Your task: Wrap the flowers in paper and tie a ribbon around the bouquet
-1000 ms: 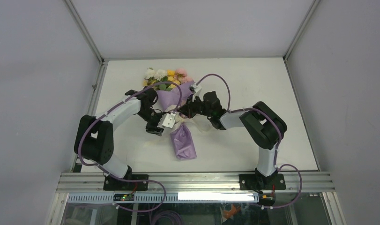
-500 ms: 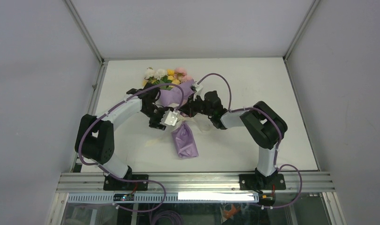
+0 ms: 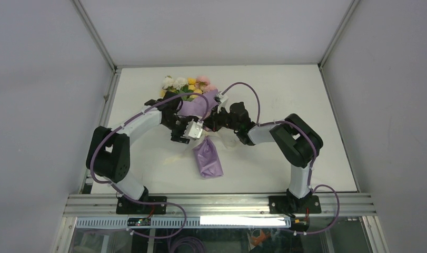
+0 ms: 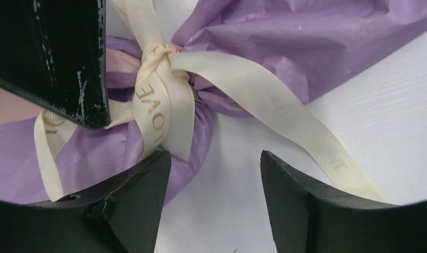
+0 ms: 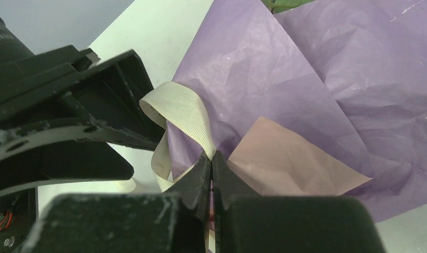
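Observation:
The bouquet (image 3: 198, 110) lies mid-table, its flowers (image 3: 186, 84) at the far end and the lilac paper (image 3: 207, 161) tapering toward me. The cream ribbon (image 4: 161, 100) is knotted round the paper's waist, and one free end (image 4: 290, 126) trails across the table. My left gripper (image 4: 215, 158) hovers just below the knot, open, with the paper's edge and bare table between its fingers (image 4: 135, 195). My right gripper (image 5: 211, 158) is shut on a ribbon loop (image 5: 182, 113) beside the purple paper (image 5: 285, 79), where the sheet's pale pink face (image 5: 290, 168) shows. Both grippers meet at the bouquet's waist (image 3: 203, 126).
An aluminium rail (image 3: 216, 203) runs along the near edge with both arm bases on it. Grey walls enclose the white table (image 3: 295, 95) on three sides. A pale ribbon end (image 3: 174, 158) lies left of the paper's tail.
My left gripper's jaws have widened and it has shifted slightly away from me toward the knot. The right gripper has stayed shut in place.

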You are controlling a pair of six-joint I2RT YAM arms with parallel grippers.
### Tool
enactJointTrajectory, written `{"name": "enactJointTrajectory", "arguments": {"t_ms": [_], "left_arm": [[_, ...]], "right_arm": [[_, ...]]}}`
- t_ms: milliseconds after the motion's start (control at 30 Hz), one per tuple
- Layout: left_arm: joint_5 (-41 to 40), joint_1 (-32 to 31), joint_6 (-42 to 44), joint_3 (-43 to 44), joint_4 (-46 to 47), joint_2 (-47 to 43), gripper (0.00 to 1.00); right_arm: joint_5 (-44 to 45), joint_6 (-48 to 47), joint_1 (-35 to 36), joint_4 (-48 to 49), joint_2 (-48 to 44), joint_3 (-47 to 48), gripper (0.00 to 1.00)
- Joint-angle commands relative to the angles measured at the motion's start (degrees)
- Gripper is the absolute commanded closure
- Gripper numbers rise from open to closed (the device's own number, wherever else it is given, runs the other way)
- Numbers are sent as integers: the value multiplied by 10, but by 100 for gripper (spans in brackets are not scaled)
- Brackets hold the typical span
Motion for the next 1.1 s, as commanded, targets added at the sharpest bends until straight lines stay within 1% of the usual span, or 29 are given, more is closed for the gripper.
{"name": "enactJointTrajectory", "arguments": {"t_ms": [0, 67, 100, 167, 267, 467, 567, 800, 833, 900, 933, 1067], "left_arm": [[33, -20, -22, 19, 46, 6, 36], [37, -27, -29, 18, 46, 6, 44], [38, -29, -30, 16, 47, 6, 46], [39, -33, -36, 15, 51, 6, 46], [31, -36, -68, 18, 76, 8, 48], [-4, -38, -101, 8, 129, 9, 55], [-15, -40, -109, 3, 139, 7, 63], [-20, -44, -121, -6, 146, 3, 87], [-20, -45, -122, -7, 147, 3, 88], [-24, -45, -122, -9, 149, 3, 98], [-26, -45, -122, -10, 150, 3, 100], [-44, -45, -136, -13, 144, -14, 100]], "right_arm": [[2, -10, -5, 24, -7, 4, 100], [4, -11, -4, 23, -8, 3, 100], [3, -11, -5, 23, -7, 3, 100], [2, -11, -5, 24, -7, 2, 100], [0, -10, -5, 25, -6, 1, 100], [-2, -9, -5, 33, -7, -4, 100], [-3, -8, -5, 34, -7, -4, 100], [-4, -7, -6, 34, -7, -4, 100], [-4, -7, -6, 33, -8, -4, 100], [-5, -7, -7, 34, -9, -5, 100], [-5, -7, -7, 34, -9, -5, 100], [-5, -7, -11, 31, -11, -8, 100]]}}
